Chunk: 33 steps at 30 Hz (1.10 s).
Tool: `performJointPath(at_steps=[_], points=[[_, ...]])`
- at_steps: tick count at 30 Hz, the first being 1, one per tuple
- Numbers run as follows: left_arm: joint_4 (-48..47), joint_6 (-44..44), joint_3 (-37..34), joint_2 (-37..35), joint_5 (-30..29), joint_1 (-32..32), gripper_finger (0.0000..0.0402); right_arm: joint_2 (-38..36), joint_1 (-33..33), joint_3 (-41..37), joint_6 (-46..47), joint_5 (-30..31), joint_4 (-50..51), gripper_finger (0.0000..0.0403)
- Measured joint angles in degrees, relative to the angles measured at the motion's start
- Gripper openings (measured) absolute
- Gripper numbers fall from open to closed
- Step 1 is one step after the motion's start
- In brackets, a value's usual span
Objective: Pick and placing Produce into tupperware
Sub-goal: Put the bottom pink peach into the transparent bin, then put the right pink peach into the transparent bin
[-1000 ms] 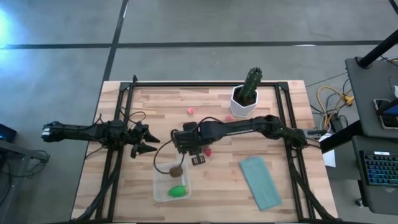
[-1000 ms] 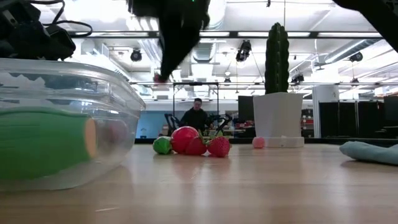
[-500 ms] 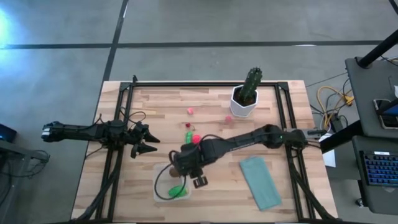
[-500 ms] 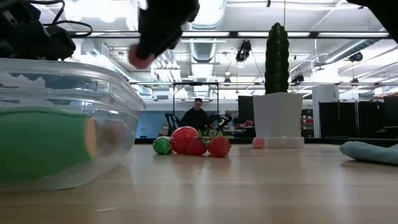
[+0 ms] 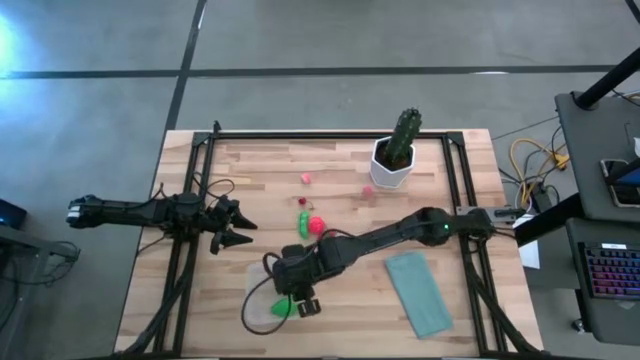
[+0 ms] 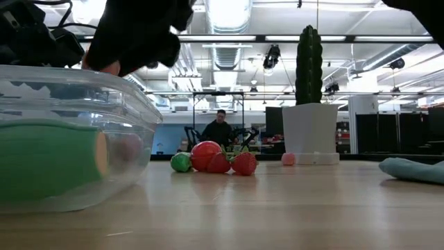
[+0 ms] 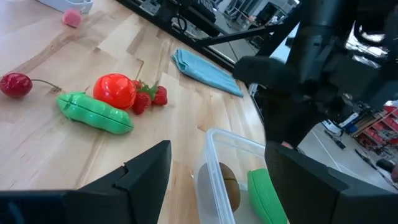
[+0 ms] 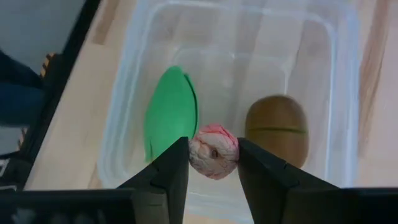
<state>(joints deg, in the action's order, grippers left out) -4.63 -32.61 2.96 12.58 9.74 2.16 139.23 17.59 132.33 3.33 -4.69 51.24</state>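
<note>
The clear tupperware (image 5: 262, 305) stands near the table's near edge and holds a green oval piece (image 8: 171, 112) and a brown round piece (image 8: 277, 127). My right gripper (image 8: 213, 148) hangs over the tupperware, shut on a pink round piece (image 8: 213, 151); it also shows in the high view (image 5: 298, 295). My left gripper (image 5: 238, 226) is open and empty at the table's left, apart from the tupperware. A red round piece (image 7: 115, 91), a green pod (image 7: 93, 113) and small red bits (image 7: 155, 96) lie on the table's middle. My right gripper pinches the pink round piece by its two opposite sides (image 8: 194, 154) between its two fingers. The fingers come from above, pointing down into the tupperware. The piece is lifted clear, above the tupperware's floor, between the green piece and the brown one.
A cactus in a white pot (image 5: 397, 150) stands at the far right. A teal cloth (image 5: 420, 290) lies at the near right. Small pink bits (image 5: 305, 178) (image 5: 367, 192) lie toward the far side. A person (image 6: 220, 128) shows far off in the room.
My right gripper has gone from the table's middle toward the near edge and a little left, carrying the pink piece, and now hangs over the tupperware. The rest of the produce and my left gripper have stayed where they were.
</note>
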Motion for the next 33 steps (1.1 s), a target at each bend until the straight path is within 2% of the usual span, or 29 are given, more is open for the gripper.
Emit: performJointPath(at_steps=[6,10,13,15,17,22,29,33], points=[[0.01,0.01,0.0,0.0,0.0,0.01,0.0246,0.56,-0.09,0.0,4.68,0.52,-0.14,0.0203],[-0.01,0.01,0.0,0.0,0.0,-0.01,0.0246,0.36,-0.09,0.82,6.13,4.58,0.02,0.0244],[0.03,0.01,0.0,-0.02,0.0,0.01,0.0246,-0.78,-0.35,2.64,5.41,11.33,1.95,0.0262],[0.11,0.01,-0.02,0.03,0.0,0.01,0.0246,-2.99,-1.0,2.29,5.28,13.85,2.99,0.0267],[0.16,0.01,-0.04,0.01,0.0,0.0,0.0246,-4.61,-2.21,2.34,6.05,13.89,6.41,0.0269],[0.2,0.01,-0.04,0.05,0.0,0.01,0.0246,-4.84,-6.09,2.03,10.02,13.37,21.27,0.0264],[0.23,0.01,-0.07,0.02,0.0,0.0,0.0246,-4.82,-11.71,-0.54,15.54,12.18,26.34,0.0245],[0.25,0.0,-0.07,0.02,0.0,0.0,0.0246,-4.82,-15.45,-2.55,18.52,13.56,33.7,0.0238]])
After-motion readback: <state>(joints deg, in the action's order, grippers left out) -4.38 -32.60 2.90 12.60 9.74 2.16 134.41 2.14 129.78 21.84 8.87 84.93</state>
